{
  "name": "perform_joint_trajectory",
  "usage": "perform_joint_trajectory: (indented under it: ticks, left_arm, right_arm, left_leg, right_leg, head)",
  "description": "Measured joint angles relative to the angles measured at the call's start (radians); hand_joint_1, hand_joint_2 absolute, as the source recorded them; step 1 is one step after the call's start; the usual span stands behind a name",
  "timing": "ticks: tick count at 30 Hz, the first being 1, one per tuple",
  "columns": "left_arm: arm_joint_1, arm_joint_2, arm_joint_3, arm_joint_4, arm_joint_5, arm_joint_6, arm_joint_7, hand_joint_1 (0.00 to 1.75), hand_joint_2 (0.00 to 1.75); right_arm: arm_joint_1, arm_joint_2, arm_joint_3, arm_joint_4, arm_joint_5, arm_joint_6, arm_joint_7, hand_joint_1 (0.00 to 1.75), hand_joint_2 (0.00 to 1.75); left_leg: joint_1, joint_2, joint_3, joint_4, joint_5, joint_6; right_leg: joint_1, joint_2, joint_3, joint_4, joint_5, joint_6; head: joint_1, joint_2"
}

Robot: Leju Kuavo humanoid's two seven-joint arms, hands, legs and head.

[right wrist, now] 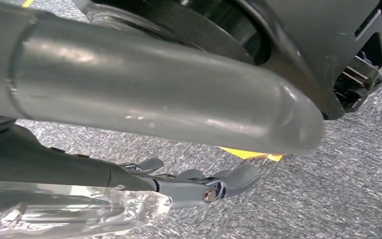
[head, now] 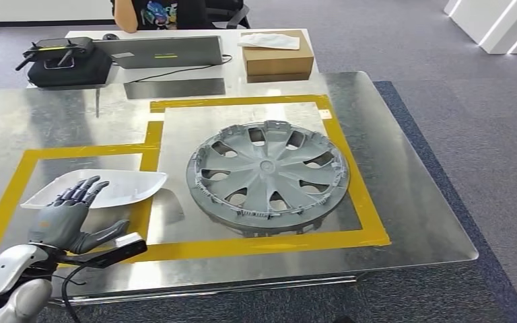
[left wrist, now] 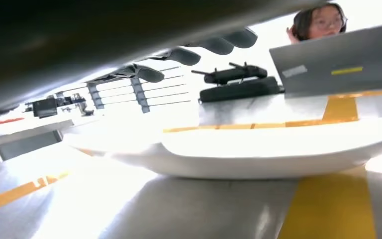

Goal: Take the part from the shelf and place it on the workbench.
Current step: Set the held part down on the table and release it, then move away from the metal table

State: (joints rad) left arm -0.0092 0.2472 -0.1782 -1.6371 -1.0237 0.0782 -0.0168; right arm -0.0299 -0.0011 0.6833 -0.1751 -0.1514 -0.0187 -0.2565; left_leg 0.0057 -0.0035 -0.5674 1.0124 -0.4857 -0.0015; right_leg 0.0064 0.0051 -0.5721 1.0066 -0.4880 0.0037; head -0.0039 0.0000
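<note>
A white curved shell part (head: 118, 185) lies on the metal workbench (head: 404, 202), inside the left yellow-taped field. My left hand (head: 67, 215) hovers at the part's near edge with its fingers spread over the rim and nothing in its grasp. In the left wrist view the part (left wrist: 258, 154) rests flat on the metal, and the dark fingers (left wrist: 199, 52) stretch out above it without touching. My right hand (right wrist: 144, 94) hangs beside my body over grey carpet, its fingers (right wrist: 199, 186) loosely extended and holding nothing.
A grey wheel cover (head: 267, 175) lies in the larger taped square to the right of the part. Behind the bench a table carries a cardboard box (head: 277, 57), a laptop (head: 168, 50) and a black case (head: 67, 64). A person (head: 161, 13) sits there.
</note>
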Motion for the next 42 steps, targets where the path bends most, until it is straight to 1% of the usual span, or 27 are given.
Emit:
perform_joint_trajectory:
  ticks: [4, 9, 13, 15, 16, 17, 18, 20, 21, 22, 23, 25, 26, 27, 28, 30, 31, 32, 33, 35, 36, 37, 38, 39, 40, 41, 42]
  left_arm:
    - [0.044, -0.006, -0.003, -0.071, -0.039, 0.095, -0.017, 0.00, 0.00]
    - [0.127, -0.030, -0.023, -0.169, -0.103, 0.247, -0.030, 0.00, 0.00]
    - [0.192, -0.051, -0.051, -0.218, -0.111, 0.341, -0.052, 0.00, 0.00]
    - [0.216, -0.062, -0.062, -0.233, -0.100, 0.383, -0.067, 0.00, 0.00]
    - [0.229, -0.069, -0.068, -0.239, -0.092, 0.414, -0.078, 0.00, 0.00]
    - [0.241, -0.077, -0.075, -0.244, -0.085, 0.448, -0.089, 0.00, 0.00]
    - [0.253, -0.085, -0.083, -0.247, -0.080, 0.479, -0.098, 0.00, 0.00]
    - [0.276, -0.097, -0.098, -0.249, -0.076, 0.513, -0.107, 0.00, 0.00]
    - [0.285, -0.103, -0.104, -0.249, -0.075, 0.518, -0.108, 0.00, 0.00]
    - [0.292, -0.107, -0.109, -0.249, -0.074, 0.520, -0.108, 0.00, 0.00]
    - [0.297, -0.110, -0.113, -0.249, -0.074, 0.521, -0.108, 0.00, 0.00]
    - [0.303, -0.115, -0.119, -0.249, -0.074, 0.521, -0.108, 0.00, 0.00]
    - [0.305, -0.116, -0.122, -0.250, -0.074, 0.522, -0.108, 0.00, 0.00]
    - [0.306, -0.117, -0.124, -0.251, -0.073, 0.522, -0.108, 0.00, 0.00]
    - [0.307, -0.117, -0.126, -0.253, -0.073, 0.523, -0.108, 0.00, 0.00]
    - [0.309, -0.117, -0.128, -0.255, -0.073, 0.524, -0.108, 0.00, 0.00]
    - [0.310, -0.118, -0.129, -0.255, -0.073, 0.525, -0.108, 0.00, 0.00]
    - [0.311, -0.118, -0.129, -0.255, -0.073, 0.525, -0.108, 0.00, 0.00]
    - [0.312, -0.118, -0.129, -0.255, -0.070, 0.527, -0.108, 0.00, 0.00]
    - [0.315, -0.120, -0.130, -0.255, -0.063, 0.541, -0.110, 0.00, 0.00]
    - [0.318, -0.121, -0.130, -0.255, -0.058, 0.555, -0.113, 0.00, 0.00]
    - [0.323, -0.123, -0.131, -0.255, -0.054, 0.571, -0.118, 0.00, 0.00]
    - [0.328, -0.125, -0.133, -0.255, -0.049, 0.586, -0.125, 0.00, 0.00]
    - [0.333, -0.128, -0.135, -0.255, -0.047, 0.598, -0.133, 0.00, 0.00]
    - [0.338, -0.132, -0.137, -0.255, -0.045, 0.605, -0.144, 0.00, 0.00]
    - [0.344, -0.137, -0.138, -0.255, -0.044, 0.609, -0.159, 0.00, 0.00]
    - [0.350, -0.145, -0.139, -0.255, -0.041, 0.612, -0.181, 0.00, 0.00]
  right_arm:
    - [0.002, 0.000, 0.000, 0.000, 0.000, -0.001, -0.004, 0.00, 0.00]
    - [0.007, 0.000, -0.001, 0.000, 0.000, -0.007, -0.017, 0.00, 0.00]
    - [0.011, 0.000, -0.002, 0.000, 0.000, -0.014, -0.021, 0.00, 0.00]
    - [0.012, 0.000, -0.002, 0.000, 0.000, -0.018, -0.024, 0.00, 0.00]
    - [0.013, 0.000, -0.003, 0.000, 0.000, -0.021, -0.026, 0.00, 0.00]
    - [0.014, 0.000, -0.003, 0.000, 0.000, -0.023, -0.030, 0.00, 0.00]
    - [0.015, 0.000, -0.003, 0.000, 0.000, -0.025, -0.033, 0.00, 0.00]
    - [0.018, 0.001, -0.004, 0.000, 0.000, -0.027, -0.036, 0.00, 0.00]
    - [0.019, 0.001, -0.004, 0.000, 0.000, -0.027, -0.037, 0.00, 0.00]
    - [0.020, 0.001, -0.004, 0.000, 0.000, -0.028, -0.037, 0.00, 0.00]
    - [0.020, 0.001, -0.004, 0.000, 0.000, -0.028, -0.037, 0.00, 0.00]
    - [0.019, 0.001, -0.004, 0.000, 0.000, -0.029, -0.037, 0.00, 0.00]
    - [0.018, 0.001, -0.005, 0.000, 0.000, -0.029, -0.037, 0.00, 0.00]
    - [0.016, 0.001, -0.005, 0.000, 0.000, -0.029, -0.037, 0.00, 0.00]
    - [0.015, 0.002, -0.005, 0.000, 0.000, -0.029, -0.037, 0.00, 0.00]
    - [0.016, 0.002, -0.005, 0.000, 0.000, -0.029, -0.038, 0.00, 0.00]
    - [0.016, 0.003, -0.005, 0.000, 0.000, -0.029, -0.038, 0.00, 0.00]
    - [0.017, 0.003, -0.005, 0.000, 0.000, -0.028, -0.038, 0.00, 0.00]
    - [0.017, 0.004, -0.006, 0.000, -0.001, -0.029, -0.038, 0.00, 0.00]
    - [0.017, 0.004, -0.007, 0.000, -0.005, -0.032, -0.038, 0.00, 0.00]
    - [0.017, 0.004, -0.007, 0.000, -0.007, -0.035, -0.038, 0.00, 0.00]
    - [0.017, 0.004, -0.008, 0.000, -0.009, -0.036, -0.038, 0.00, 0.00]
    - [0.018, 0.004, -0.008, 0.000, -0.008, -0.039, -0.038, 0.00, 0.00]
    - [0.019, 0.004, -0.008, 0.000, -0.008, -0.040, -0.039, 0.00, 0.00]
    - [0.019, 0.004, -0.008, 0.000, -0.008, -0.042, -0.040, 0.00, 0.00]
    - [0.020, 0.005, -0.008, 0.000, -0.008, -0.043, -0.043, 0.00, 0.00]
    - [0.020, 0.006, -0.008, 0.000, -0.010, -0.043, -0.048, 0.00, 0.00]
  left_leg:
    - [-0.001, 0.000, 0.000, 0.001, -0.001, 0.001]
    - [-0.006, 0.000, 0.001, 0.001, -0.004, 0.006]
    - [-0.013, 0.000, 0.001, 0.004, -0.004, 0.016]
    - [-0.012, 0.001, 0.003, -0.003, 0.003, 0.025]
    - [-0.010, 0.003, 0.005, -0.010, 0.009, 0.030]
    - [-0.008, 0.004, 0.006, -0.017, 0.014, 0.035]
    - [-0.005, 0.006, 0.006, -0.022, 0.018, 0.039]
    - [-0.005, 0.008, 0.002, -0.023, 0.021, 0.041]
    - [-0.005, 0.009, 0.000, -0.022, 0.023, 0.040]
    - [-0.004, 0.009, -0.002, -0.022, 0.025, 0.038]
    - [-0.003, 0.009, -0.003, -0.022, 0.027, 0.035]
    - [0.000, 0.007, -0.005, -0.020, 0.031, 0.027]
    - [0.000, 0.006, -0.007, -0.019, 0.034, 0.020]
    - [-0.001, 0.005, -0.009, -0.017, 0.037, 0.013]
    - [-0.003, 0.004, -0.011, -0.016, 0.041, 0.006]
    - [-0.002, 0.003, -0.015, -0.012, 0.046, -0.007]
    - [-0.001, 0.003, -0.019, -0.004, 0.036, -0.012]
    - [0.001, 0.002, -0.027, 0.018, 0.012, -0.017]
    - [0.002, 0.002, -0.041, 0.058, -0.027, -0.021]
    - [0.003, 0.002, -0.079, 0.182, -0.121, -0.025]
    - [0.003, 0.002, -0.090, 0.235, -0.150, -0.025]
    - [0.002, 0.002, -0.088, 0.262, -0.158, -0.022]
    - [0.002, 0.002, -0.067, 0.251, -0.146, -0.017]
    - [0.000, 0.002, -0.030, 0.204, -0.122, -0.010]
    - [-0.004, 0.002, 0.021, 0.133, -0.096, 0.001]
    - [-0.009, 0.002, 0.071, 0.056, -0.079, 0.013]
    - [-0.013, 0.003, 0.109, -0.003, -0.068, 0.022]
  right_leg:
    - [-0.001, 0.000, 0.000, -0.001, 0.000, 0.001]
    - [-0.007, 0.000, 0.000, -0.001, -0.001, 0.006]
    - [-0.013, 0.000, 0.002, -0.002, 0.001, 0.018]
    - [-0.016, 0.000, 0.002, -0.002, 0.001, 0.026]
    - [-0.016, 0.000, -0.003, 0.006, -0.009, 0.030]
    - [-0.016, 0.000, -0.013, 0.030, -0.031, 0.032]
    - [-0.017, -0.001, -0.032, 0.077, -0.065, 0.035]
    - [-0.020, -0.001, -0.082, 0.210, -0.136, 0.041]
    - [-0.021, -0.002, -0.100, 0.261, -0.154, 0.045]
    - [-0.022, -0.002, -0.100, 0.277, -0.153, 0.047]
    - [-0.024, -0.003, -0.080, 0.251, -0.132, 0.049]
    - [-0.030, -0.004, 0.006, 0.108, -0.076, 0.055]
    - [-0.031, -0.002, 0.045, 0.043, -0.056, 0.054]
    - [-0.031, 0.001, 0.069, 0.001, -0.047, 0.051]
    - [-0.030, 0.004, 0.077, -0.014, -0.047, 0.045]
    - [-0.029, 0.006, 0.067, -0.013, -0.041, 0.029]
    - [-0.029, 0.004, 0.060, -0.012, -0.037, 0.020]
    - [-0.029, 0.002, 0.052, -0.013, -0.031, 0.010]
    - [-0.029, 0.000, 0.044, -0.014, -0.025, 0.001]
    - [-0.024, -0.004, 0.029, -0.013, -0.011, -0.010]
    - [-0.021, -0.005, 0.020, -0.012, -0.002, -0.012]
    - [-0.017, -0.006, 0.009, -0.011, 0.006, -0.013]
    - [-0.014, -0.006, -0.001, -0.010, 0.014, -0.013]
    - [-0.010, -0.006, -0.009, -0.010, 0.021, -0.013]
    - [-0.008, -0.006, -0.016, -0.010, 0.027, -0.013]
    - [-0.004, -0.005, -0.021, -0.009, 0.033, -0.011]
    - [-0.002, -0.005, -0.024, -0.009, 0.040, -0.007]
  head:
    - [0.000, 0.000]
    - [0.000, 0.000]
    - [0.000, 0.000]
    - [0.000, 0.000]
    - [0.000, 0.000]
    - [0.001, 0.000]
    - [0.002, 0.000]
    - [0.003, 0.000]
    - [0.003, 0.000]
    - [0.003, 0.000]
    - [0.003, 0.000]
    - [0.004, 0.000]
    - [0.004, 0.000]
    - [0.005, 0.000]
    - [0.005, 0.000]
    - [0.004, 0.000]
    - [0.004, 0.000]
    - [0.003, 0.000]
    - [0.002, 0.000]
    - [0.001, 0.000]
    - [0.001, 0.000]
    - [0.001, 0.000]
    - [0.001, 0.000]
    - [0.001, 0.000]
    - [0.001, 0.000]
    - [0.001, 0.000]
    - [0.002, 0.000]
